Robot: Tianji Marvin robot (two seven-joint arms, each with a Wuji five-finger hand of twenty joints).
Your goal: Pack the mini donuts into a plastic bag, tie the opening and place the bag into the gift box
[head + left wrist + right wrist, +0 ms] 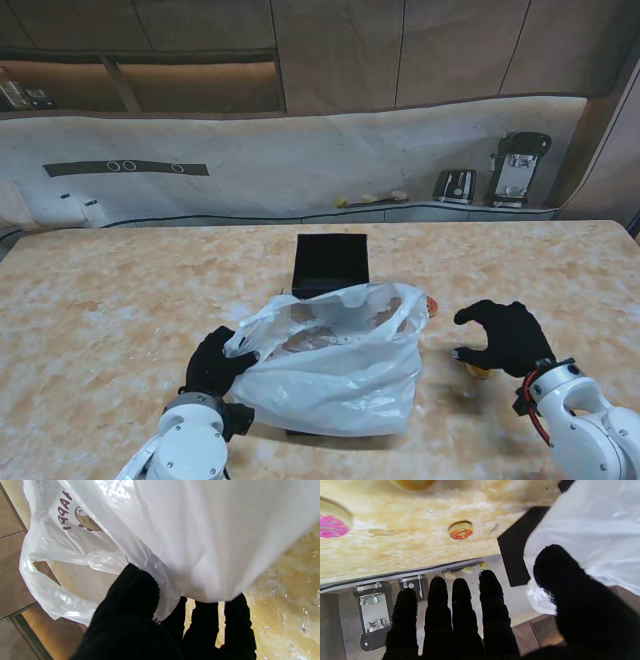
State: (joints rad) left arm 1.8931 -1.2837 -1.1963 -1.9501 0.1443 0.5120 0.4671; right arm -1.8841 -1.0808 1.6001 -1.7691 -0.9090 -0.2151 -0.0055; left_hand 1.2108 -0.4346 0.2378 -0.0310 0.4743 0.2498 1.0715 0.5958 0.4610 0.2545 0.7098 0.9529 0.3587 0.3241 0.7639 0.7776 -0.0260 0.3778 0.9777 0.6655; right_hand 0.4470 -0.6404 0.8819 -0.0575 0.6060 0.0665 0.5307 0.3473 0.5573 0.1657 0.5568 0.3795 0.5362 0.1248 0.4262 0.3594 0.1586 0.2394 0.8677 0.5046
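We see a tan marbled tabletop (110, 300). A black gift box (331, 264) sits near its middle, with a white plastic bag (335, 375) resting just nearer to us. An orange-iced mini donut (460, 530) lies toward the right edge, a pink-iced one (333, 522) nearby.

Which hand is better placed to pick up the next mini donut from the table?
Probably the right hand. It is open and hovers over a mini donut lying on the table. The left hand is partly closed on the plastic bag, holding its edge.

Stand view overhead, wrist views close, sharing bag (335, 365)
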